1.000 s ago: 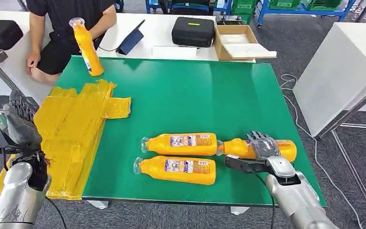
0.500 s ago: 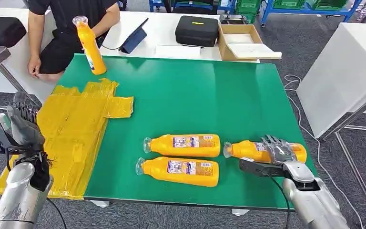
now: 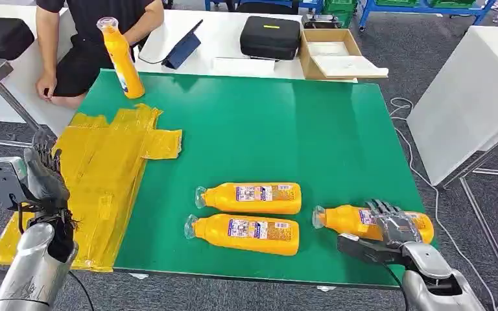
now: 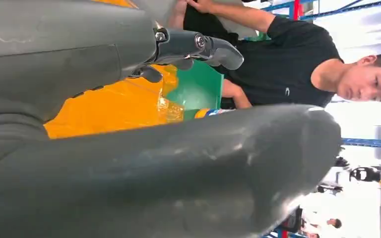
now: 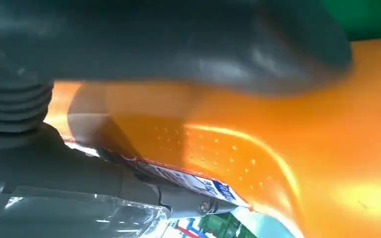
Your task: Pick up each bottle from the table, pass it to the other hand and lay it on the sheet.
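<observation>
Three orange bottles lie near the table's front edge. Two of them (image 3: 249, 197) (image 3: 245, 234) lie side by side in the middle. My right hand (image 3: 389, 223) lies open on the third bottle (image 3: 341, 219) at the front right, fingers over its body and thumb on the near side. In the right wrist view that bottle (image 5: 287, 163) presses against my right hand (image 5: 154, 44). A fourth bottle (image 3: 120, 60) stands upright at the far left corner. The yellow sheet (image 3: 100, 175) covers the table's left side. Beside it my left hand (image 3: 41, 176) is raised, fingers apart, holding nothing.
A person (image 3: 91, 39) sits behind the far left corner, close to the upright bottle. A black case (image 3: 270, 36), a cardboard box (image 3: 336, 53) and a tablet (image 3: 181, 50) lie on the white table behind. A white table (image 3: 473, 91) stands to the right.
My right hand and the bottle under it have slid right, away from the two middle bottles. The left hand has stayed raised by the sheet. The camera has shifted slightly.
</observation>
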`<act>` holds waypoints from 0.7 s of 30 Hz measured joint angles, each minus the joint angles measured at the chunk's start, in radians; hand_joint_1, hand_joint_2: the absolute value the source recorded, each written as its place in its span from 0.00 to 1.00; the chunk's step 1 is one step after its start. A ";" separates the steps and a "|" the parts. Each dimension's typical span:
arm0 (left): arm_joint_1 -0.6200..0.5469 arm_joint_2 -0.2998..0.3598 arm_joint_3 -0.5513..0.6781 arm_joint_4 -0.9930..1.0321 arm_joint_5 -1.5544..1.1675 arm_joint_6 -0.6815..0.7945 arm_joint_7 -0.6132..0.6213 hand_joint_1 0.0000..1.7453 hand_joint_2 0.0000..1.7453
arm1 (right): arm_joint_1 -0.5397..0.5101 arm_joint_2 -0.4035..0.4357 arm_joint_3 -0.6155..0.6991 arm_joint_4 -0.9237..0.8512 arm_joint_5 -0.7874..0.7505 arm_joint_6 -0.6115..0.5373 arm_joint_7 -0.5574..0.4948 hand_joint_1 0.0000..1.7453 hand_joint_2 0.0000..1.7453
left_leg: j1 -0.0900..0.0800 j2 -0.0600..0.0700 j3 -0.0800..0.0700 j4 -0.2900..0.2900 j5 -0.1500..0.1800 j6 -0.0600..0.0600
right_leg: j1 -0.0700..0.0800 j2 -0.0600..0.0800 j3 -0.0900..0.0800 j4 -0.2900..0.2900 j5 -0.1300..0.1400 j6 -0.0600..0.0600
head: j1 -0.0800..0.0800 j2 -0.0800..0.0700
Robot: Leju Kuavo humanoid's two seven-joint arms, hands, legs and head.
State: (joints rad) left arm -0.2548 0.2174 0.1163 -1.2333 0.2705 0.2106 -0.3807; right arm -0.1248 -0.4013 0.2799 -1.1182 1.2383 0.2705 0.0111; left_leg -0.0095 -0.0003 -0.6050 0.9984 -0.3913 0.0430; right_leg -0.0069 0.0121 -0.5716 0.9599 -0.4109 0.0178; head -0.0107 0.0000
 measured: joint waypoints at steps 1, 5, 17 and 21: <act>-0.002 -0.001 -0.005 0.001 -0.001 0.000 0.000 0.00 0.00 | 0.018 0.000 -0.017 -0.026 0.007 0.006 0.003 0.00 0.00 | 0.000 0.000 -0.001 0.000 0.000 0.000 | 0.000 0.000 -0.001 0.000 0.000 0.000 | 0.000 0.000; -0.010 -0.002 -0.017 0.004 -0.003 0.002 0.000 0.00 0.00 | 0.058 0.000 -0.054 -0.070 0.019 0.013 0.004 0.00 0.00 | 0.000 0.000 -0.003 0.000 0.000 0.000 | 0.000 0.000 -0.002 0.000 0.000 0.000 | 0.000 0.000; -0.039 -0.014 -0.042 0.031 -0.003 -0.002 -0.006 0.00 0.00 | 0.123 0.019 -0.215 -0.145 0.188 -0.012 0.008 0.00 0.00 | -0.001 -0.001 -0.007 0.000 0.001 0.000 | 0.000 -0.001 -0.005 0.000 0.001 0.000 | 0.000 0.000; -0.041 -0.020 -0.044 0.031 -0.005 -0.002 -0.007 0.00 0.00 | 0.131 0.034 -0.288 -0.165 0.237 -0.040 -0.005 0.00 0.00 | -0.002 -0.001 -0.008 0.000 0.001 0.000 | -0.002 -0.001 -0.006 0.000 0.001 0.000 | 0.000 0.000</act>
State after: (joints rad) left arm -0.2958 0.1976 0.0721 -1.2020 0.2651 0.2087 -0.3880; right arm 0.0057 -0.3670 -0.0084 -1.2837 1.4752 0.2300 0.0065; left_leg -0.0111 -0.0010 -0.6127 0.9984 -0.3907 0.0435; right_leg -0.0085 0.0114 -0.5778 0.9602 -0.4103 0.0183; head -0.0107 0.0000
